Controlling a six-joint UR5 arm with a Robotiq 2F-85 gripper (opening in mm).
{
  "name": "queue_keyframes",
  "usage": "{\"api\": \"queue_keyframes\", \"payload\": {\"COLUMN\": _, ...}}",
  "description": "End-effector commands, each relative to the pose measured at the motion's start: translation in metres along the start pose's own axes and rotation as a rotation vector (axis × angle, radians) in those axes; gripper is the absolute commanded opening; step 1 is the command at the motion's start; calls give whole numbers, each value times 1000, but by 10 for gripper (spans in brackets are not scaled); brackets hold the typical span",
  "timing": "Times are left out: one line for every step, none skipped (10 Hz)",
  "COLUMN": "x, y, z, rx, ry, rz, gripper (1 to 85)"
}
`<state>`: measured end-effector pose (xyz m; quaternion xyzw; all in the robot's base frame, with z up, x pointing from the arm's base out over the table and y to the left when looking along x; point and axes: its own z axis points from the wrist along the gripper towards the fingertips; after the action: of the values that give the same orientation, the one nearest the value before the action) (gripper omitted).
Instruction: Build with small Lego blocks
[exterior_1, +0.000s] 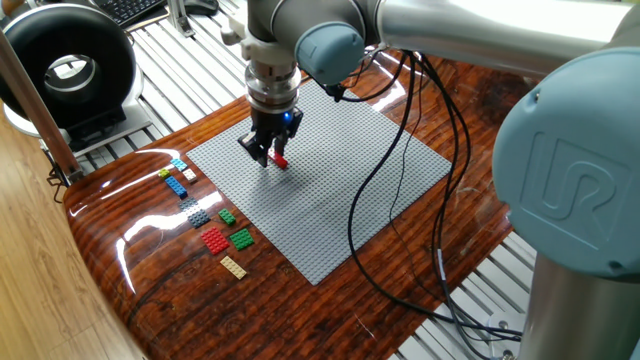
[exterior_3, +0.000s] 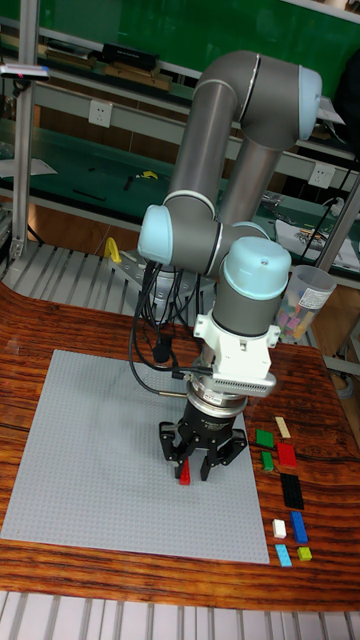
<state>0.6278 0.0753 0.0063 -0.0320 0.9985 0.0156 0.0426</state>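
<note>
My gripper (exterior_1: 268, 154) hangs low over the left part of the large grey baseplate (exterior_1: 340, 200), shut on a small red Lego brick (exterior_1: 281, 160). In the tall fixed view the gripper (exterior_3: 200, 466) holds the red brick (exterior_3: 185, 472) just above the baseplate (exterior_3: 90, 470); whether the brick touches the studs I cannot tell. Loose small Lego blocks lie on the wood left of the plate: a cyan one (exterior_1: 178, 163), a blue one (exterior_1: 177, 186), a red plate (exterior_1: 214, 240), a green plate (exterior_1: 241, 238) and a tan plate (exterior_1: 233, 266).
A black ring-shaped device (exterior_1: 65, 70) stands at the back left, off the table. Black cables (exterior_1: 400, 150) hang from the arm across the plate's right side. A clear cup (exterior_3: 300, 300) with coloured pieces stands at the table's far edge.
</note>
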Motion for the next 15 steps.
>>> {"api": "queue_keyframes", "payload": {"x": -5, "y": -9, "z": -4, "rx": 28, "ry": -12, "rz": -55, "gripper": 427}}
{"api": "queue_keyframes", "payload": {"x": -4, "y": -9, "z": -5, "rx": 23, "ry": -7, "rz": -56, "gripper": 433}}
{"api": "queue_keyframes", "payload": {"x": -3, "y": -6, "z": -5, "rx": 14, "ry": -5, "rz": -55, "gripper": 437}}
{"api": "queue_keyframes", "payload": {"x": -3, "y": -5, "z": -5, "rx": 8, "ry": -6, "rz": -55, "gripper": 437}}
{"api": "queue_keyframes", "payload": {"x": -3, "y": -3, "z": -5, "rx": 1, "ry": -3, "rz": -51, "gripper": 440}}
{"api": "queue_keyframes", "payload": {"x": -1, "y": -5, "z": -5, "rx": 8, "ry": 3, "rz": -36, "gripper": 430}}
{"api": "queue_keyframes", "payload": {"x": -6, "y": -1, "z": -5, "rx": -9, "ry": -15, "rz": -46, "gripper": 433}}
{"api": "queue_keyframes", "payload": {"x": -5, "y": -1, "z": -5, "rx": -6, "ry": -13, "rz": -38, "gripper": 447}}
{"api": "queue_keyframes", "payload": {"x": -5, "y": 0, "z": -5, "rx": -16, "ry": -13, "rz": -30, "gripper": 437}}
{"api": "queue_keyframes", "payload": {"x": -6, "y": -1, "z": -2, "rx": -25, "ry": -20, "rz": -30, "gripper": 437}}
{"api": "queue_keyframes", "payload": {"x": -4, "y": -3, "z": -4, "rx": -16, "ry": -14, "rz": -30, "gripper": 437}}
{"api": "queue_keyframes", "payload": {"x": -2, "y": -3, "z": -6, "rx": -15, "ry": -6, "rz": -27, "gripper": 437}}
{"api": "queue_keyframes", "payload": {"x": 2, "y": -4, "z": -6, "rx": -13, "ry": 6, "rz": -27, "gripper": 437}}
{"api": "queue_keyframes", "payload": {"x": 4, "y": -3, "z": -6, "rx": -17, "ry": 16, "rz": -33, "gripper": 437}}
{"api": "queue_keyframes", "payload": {"x": 6, "y": -1, "z": -7, "rx": -23, "ry": 24, "rz": -40, "gripper": 437}}
